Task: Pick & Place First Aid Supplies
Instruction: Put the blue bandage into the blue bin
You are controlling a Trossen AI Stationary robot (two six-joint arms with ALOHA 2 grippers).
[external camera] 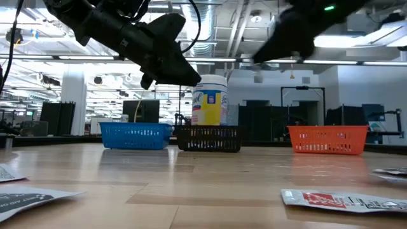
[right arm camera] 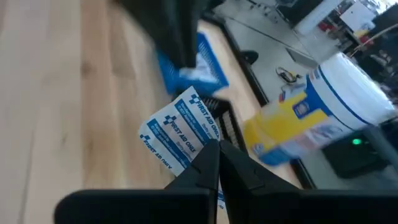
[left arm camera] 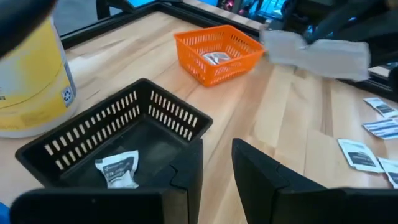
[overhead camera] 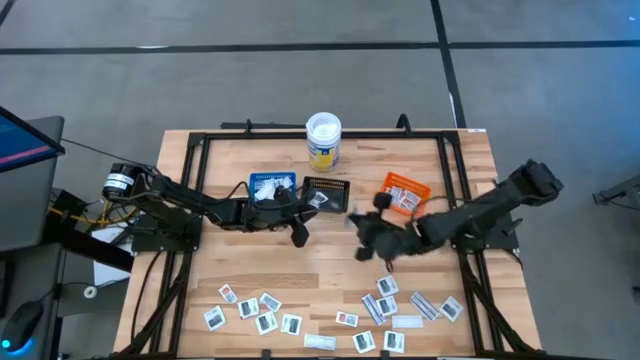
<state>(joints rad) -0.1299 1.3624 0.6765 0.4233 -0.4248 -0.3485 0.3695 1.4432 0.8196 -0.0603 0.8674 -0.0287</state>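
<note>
Right hand (overhead camera: 362, 232) hangs over bare wood mid-tabletop (overhead camera: 330, 290), pinching a white-and-blue strip packet (right arm camera: 180, 134); left hand (overhead camera: 297, 224), fingers parted and holding nothing, sits just in front of the black tray (overhead camera: 327, 191), which holds one white packet (left arm camera: 118, 170). Remaining packets (overhead camera: 385, 305) lie scattered along the near edge. In the high view the held packet shows as a blur at the fingertips.

**Both arms reach toward the table's middle**

The left gripper (overhead camera: 299, 232) hangs just in front of the blue tray (overhead camera: 271, 186) and black tray (overhead camera: 328, 190). The right gripper (overhead camera: 366, 232) sits beside the orange tray (overhead camera: 404, 194). The tub (overhead camera: 323, 140) stands beyond both. Packets (overhead camera: 262, 312) lie scattered on the table (overhead camera: 330, 280), well apart from both grippers.
</note>
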